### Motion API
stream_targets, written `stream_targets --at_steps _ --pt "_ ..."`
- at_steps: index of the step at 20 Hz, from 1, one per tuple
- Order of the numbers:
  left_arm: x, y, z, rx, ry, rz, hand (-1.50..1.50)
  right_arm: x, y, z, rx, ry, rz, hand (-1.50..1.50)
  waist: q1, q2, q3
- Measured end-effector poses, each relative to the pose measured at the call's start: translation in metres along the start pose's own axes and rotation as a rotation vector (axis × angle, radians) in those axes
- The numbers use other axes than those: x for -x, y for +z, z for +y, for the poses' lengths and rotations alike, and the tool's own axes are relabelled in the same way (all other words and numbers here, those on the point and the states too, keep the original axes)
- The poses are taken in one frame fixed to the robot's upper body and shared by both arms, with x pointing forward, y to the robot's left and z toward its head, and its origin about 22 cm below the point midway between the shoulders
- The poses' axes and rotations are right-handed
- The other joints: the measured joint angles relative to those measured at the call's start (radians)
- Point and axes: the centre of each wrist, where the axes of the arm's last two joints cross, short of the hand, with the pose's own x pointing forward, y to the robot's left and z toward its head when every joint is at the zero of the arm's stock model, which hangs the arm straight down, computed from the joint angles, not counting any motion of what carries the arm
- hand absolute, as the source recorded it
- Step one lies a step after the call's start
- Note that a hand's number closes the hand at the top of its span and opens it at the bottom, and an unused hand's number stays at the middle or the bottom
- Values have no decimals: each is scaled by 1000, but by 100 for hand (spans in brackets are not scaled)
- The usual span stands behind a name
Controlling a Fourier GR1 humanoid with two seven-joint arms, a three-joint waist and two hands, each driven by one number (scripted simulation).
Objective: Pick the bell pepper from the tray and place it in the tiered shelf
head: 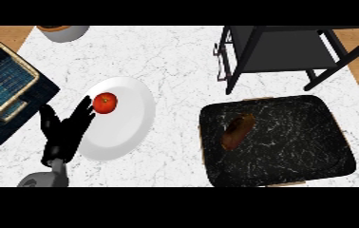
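**On the table: left robot hand by the white plate, brown item on the tray**

On the white marbled table [175, 56], head view, one robot hand shows: the left robot hand [61, 133], coming in from the lower left edge on its grey forearm. Fingers are straight and spread, pointing up and to the right, holding nothing. The fingertips [85, 103] lie over the left rim of a white plate [129, 122], just beside a red tomato [105, 102] that sits on the plate's upper left part. Whether fingertip and tomato touch cannot be told.

Right of the plate, apart from it, lies a black marbled tray [294, 151], roughly square with rounded corners. On its left half rests a brown, elongated item [238, 129], tilted; by the task it would be the bell pepper, though its colour and shape do not confirm that.

Above the tray stands the tiered shelf [280, 51], dark frame with a grey deck and black legs.

At the left edge sits a dark blue, slatted object with a pale rim [14, 87]. A grey bowl with a brown rim [63, 31] is at the top left.

No brands, labels or writing can be read.
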Motion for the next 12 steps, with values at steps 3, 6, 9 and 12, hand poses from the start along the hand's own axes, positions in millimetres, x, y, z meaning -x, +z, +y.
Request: stream_targets --at_steps 3,6,9,12 --pt "-3 2 2 -1 7 -1 0 2 -1 -16 18 -111 11 -150 -1 0 -1" --pt "-3 3 4 -4 6 4 0 3 -1 -19 28 -225 23 -150 -4 -1 -2" --pt "-1 2 5 0 7 2 0 1 -2 -24 61 -342 39 -150 -3 0 -2" --pt "-4 1 2 0 6 3 0 5 -1 -43 137 -413 59 -150 -3 1 -2"
